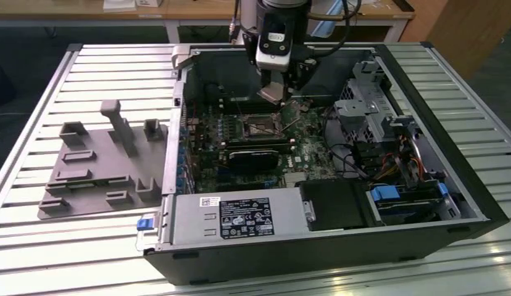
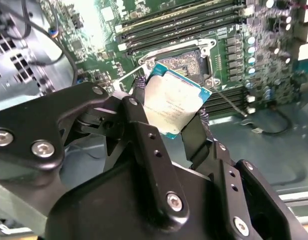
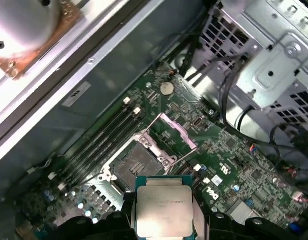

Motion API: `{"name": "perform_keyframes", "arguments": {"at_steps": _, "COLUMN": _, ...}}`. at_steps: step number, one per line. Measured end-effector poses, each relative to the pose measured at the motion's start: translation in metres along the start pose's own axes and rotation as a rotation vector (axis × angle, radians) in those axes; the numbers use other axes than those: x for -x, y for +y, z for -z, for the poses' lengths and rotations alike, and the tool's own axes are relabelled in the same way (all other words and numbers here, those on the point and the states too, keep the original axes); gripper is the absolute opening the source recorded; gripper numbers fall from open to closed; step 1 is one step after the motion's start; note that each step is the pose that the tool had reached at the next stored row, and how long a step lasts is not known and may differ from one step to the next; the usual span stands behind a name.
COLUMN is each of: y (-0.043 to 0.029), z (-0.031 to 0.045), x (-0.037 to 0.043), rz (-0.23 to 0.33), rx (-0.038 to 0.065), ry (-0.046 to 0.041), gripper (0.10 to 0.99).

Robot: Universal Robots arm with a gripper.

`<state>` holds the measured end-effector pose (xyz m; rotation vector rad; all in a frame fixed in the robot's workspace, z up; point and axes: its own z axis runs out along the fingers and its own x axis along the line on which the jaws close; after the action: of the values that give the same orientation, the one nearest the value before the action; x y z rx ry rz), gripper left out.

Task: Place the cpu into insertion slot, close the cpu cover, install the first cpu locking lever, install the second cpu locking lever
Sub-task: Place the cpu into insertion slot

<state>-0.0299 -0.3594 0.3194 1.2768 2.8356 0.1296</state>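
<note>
The cpu [image 3: 164,212] has a dull silvery metal face; the insertion slot [image 3: 135,162] has a shiny metal rim.

Arm [image 1: 276,55]: white-grey wrist housing with a black rectangular face panel and a darker section above. Black cables [image 1: 348,24] loop beside it, with one thin reddish lead on the other side. End effector [image 2: 171,102]: matte black with a bulky rounded base and two linkage fingers [image 2: 143,135] made of flat bars with rounded ends. Silver round-head screws [image 2: 175,201] sit at the pivots. Small holes run in a row along each bar. Finger pads are thin and dark with ribbed edges.
</note>
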Motion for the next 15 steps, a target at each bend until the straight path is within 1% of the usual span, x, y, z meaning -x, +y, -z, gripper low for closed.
{"name": "perform_keyframes", "arguments": {"at_steps": 15, "y": -0.0009, "z": -0.0103, "x": 0.0001, "rz": -0.271, "rx": 0.002, "ry": -0.0239, "gripper": 0.537}}
